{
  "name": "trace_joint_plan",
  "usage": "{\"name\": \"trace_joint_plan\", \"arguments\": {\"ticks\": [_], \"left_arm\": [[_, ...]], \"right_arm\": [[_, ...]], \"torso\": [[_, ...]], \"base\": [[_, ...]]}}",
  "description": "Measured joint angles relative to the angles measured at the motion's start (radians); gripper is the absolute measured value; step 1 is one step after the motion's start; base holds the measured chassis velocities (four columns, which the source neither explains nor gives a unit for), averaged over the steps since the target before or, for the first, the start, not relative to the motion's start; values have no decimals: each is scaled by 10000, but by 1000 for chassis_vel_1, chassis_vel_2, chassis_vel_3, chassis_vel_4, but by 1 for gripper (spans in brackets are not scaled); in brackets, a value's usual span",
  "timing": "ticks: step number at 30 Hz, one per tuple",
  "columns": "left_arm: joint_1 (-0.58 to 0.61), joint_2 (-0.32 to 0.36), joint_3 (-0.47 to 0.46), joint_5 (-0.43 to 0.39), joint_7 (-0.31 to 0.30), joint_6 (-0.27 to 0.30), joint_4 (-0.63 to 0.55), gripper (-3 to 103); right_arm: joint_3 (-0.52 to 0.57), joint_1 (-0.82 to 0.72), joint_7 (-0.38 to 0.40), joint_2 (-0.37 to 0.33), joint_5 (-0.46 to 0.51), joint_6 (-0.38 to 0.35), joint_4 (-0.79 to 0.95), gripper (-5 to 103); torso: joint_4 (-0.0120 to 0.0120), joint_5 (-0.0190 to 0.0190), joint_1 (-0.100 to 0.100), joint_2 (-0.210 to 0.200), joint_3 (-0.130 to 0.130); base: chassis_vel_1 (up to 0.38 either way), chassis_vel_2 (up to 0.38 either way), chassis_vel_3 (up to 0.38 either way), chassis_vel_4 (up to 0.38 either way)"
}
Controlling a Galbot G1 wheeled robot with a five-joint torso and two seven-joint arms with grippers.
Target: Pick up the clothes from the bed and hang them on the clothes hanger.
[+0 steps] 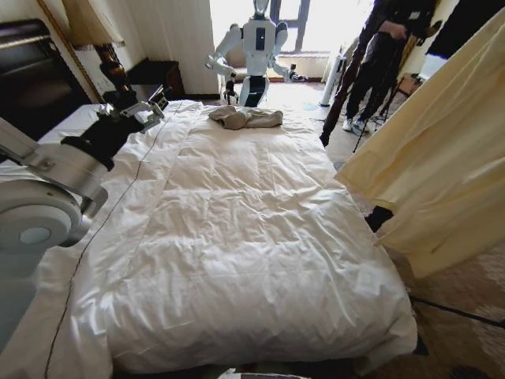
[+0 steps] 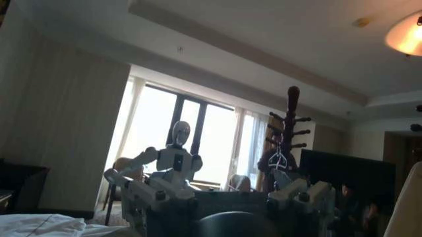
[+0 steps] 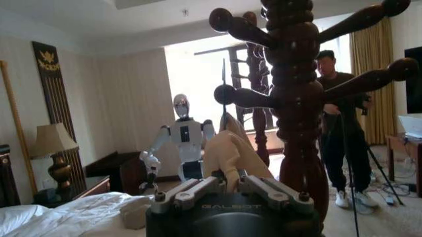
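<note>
- The bed (image 1: 237, 237) spreads across the head view, its white duvet rumpled, with only a grey-beige garment (image 1: 246, 118) lying near its far end.
- The clothes (image 1: 442, 150), a pale cream top, are already off the bed and hang in a big drape on the robot's right side.
- A dark wooden coat stand (image 3: 297, 98) rises just beyond the right arm, its pegs spreading out overhead.
- The left arm is lifted over the bed's left side, and the left pincer (image 2: 231, 197) has its fingers set wide apart with nothing between them.
- The right pincer (image 3: 228, 190) is pinched narrow on a bunch of the cream fabric, which rises between its fingers.
- The clothes hanger (image 3: 224, 94) appears as a thin dark line standing up above the gathered cloth; its hook is too slim to make out.
- Risks, as I judge them: the thin cloth could slip from so small a pinch, or the loose drape could snag on a peg and drag the top askew.
</note>
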Motion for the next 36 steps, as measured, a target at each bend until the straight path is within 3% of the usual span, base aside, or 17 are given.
{"name": "trace_joint_plan", "arguments": {"ticks": [13,21,36], "left_arm": [[-32,-4,2,-1,155,-101,35,100],[-30,1,31,-25,269,-217,0,100],[48,-29,-30,-36,334,-290,-17,100]], "right_arm": [[-75,-142,-926,-49,-106,113,-868,0],[-47,-245,-946,494,-155,261,-1234,0],[-59,-233,-864,859,-250,308,-1829,0]], "torso": [[-1,1,0,0,0],[1,1,1,0,1],[0,1,2,0,1]], "base": [[0,0,0,0],[0,0,0,0],[0,0,0,0]]}}
